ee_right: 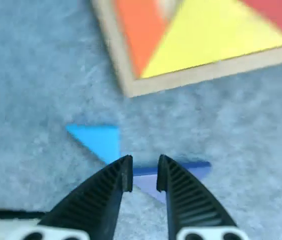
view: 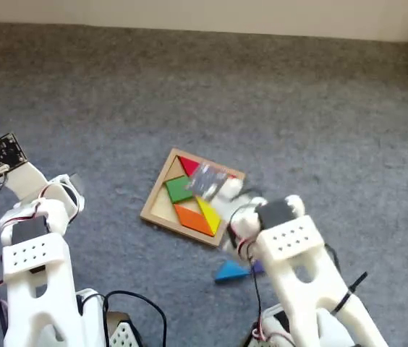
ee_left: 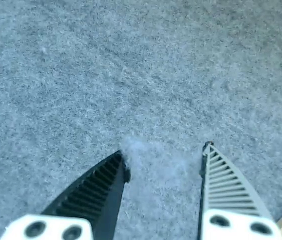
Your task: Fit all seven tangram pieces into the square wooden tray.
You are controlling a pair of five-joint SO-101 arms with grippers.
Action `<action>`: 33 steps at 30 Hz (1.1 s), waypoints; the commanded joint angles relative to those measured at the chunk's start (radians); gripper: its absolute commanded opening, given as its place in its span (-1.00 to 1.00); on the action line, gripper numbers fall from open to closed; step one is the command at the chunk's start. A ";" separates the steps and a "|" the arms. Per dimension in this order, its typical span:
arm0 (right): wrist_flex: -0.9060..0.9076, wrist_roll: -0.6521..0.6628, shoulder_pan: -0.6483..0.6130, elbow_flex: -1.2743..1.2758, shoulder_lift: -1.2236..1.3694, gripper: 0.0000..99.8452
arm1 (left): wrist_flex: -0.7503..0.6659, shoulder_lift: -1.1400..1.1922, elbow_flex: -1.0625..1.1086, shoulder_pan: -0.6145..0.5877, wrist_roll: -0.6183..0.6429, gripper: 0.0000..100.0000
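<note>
Evidently the job stood past its midpoint. In the high view the square wooden tray (view: 158,207) lay mid-bench (view: 320,108), holding a red piece (view: 187,165), a green piece (view: 179,189), an orange piece (view: 193,217) and a yellow piece (view: 208,213). Pale bare wood showed along its left side. A blurred pale shape covered the tray's right part, so the count there was uncertain. The blue triangle (view: 231,272) and a purple piece (view: 258,267) lay outside on the bench, just beside the tray's near corner, with the right arm (view: 302,249) above them. The left arm (view: 34,253) stood well apart to the left.

The left wrist view showed bare bench between the jaws. The left hand (ee_left: 165,155) was spread wide over the grey bench and held nothing.

The right wrist view gave the close detail. The right hand (ee_right: 143,172), its jaws only narrowly apart, hung directly over the place where the purple piece met the blue triangle. The tray's corner, with orange and yellow in it, lay beyond. Whether the tips touched a piece could not be told.

The step in hand seemed to be picking up one of the two loose pieces, though which one was not yet clear. The next move would call for straddling that thin flat edge and closing on it. The piece would then need lifting and turning to match the gap, then lowering in without jarring the seated pieces.
</note>
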 commanded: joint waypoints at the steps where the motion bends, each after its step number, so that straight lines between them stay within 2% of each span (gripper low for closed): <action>1: 0.013 0.029 -0.091 0.039 -0.042 -0.74 | -0.015 -0.024 -0.004 -0.013 0.005 -0.54; 5: 0.013 0.028 -0.147 0.059 -0.041 -0.42 | -0.015 -0.024 -0.004 -0.013 0.005 -0.54; 7: 0.013 0.028 -0.188 0.062 -0.041 -0.33 | -0.015 -0.024 -0.004 -0.013 0.005 -0.54; 14: -0.041 0.031 -0.320 0.136 -0.039 -0.33 | -0.015 -0.024 -0.002 -0.010 0.003 -0.54; 18: -0.090 0.032 -0.323 0.166 -0.039 -0.35 | -0.015 -0.024 -0.002 -0.010 0.003 -0.54; 23: -0.096 0.121 -0.323 0.168 -0.038 -0.45 | -0.015 -0.024 -0.002 -0.010 0.003 -0.54; 33: -0.202 0.129 -0.325 0.228 -0.038 -0.46 | -0.015 -0.022 -0.002 -0.008 0.003 -0.54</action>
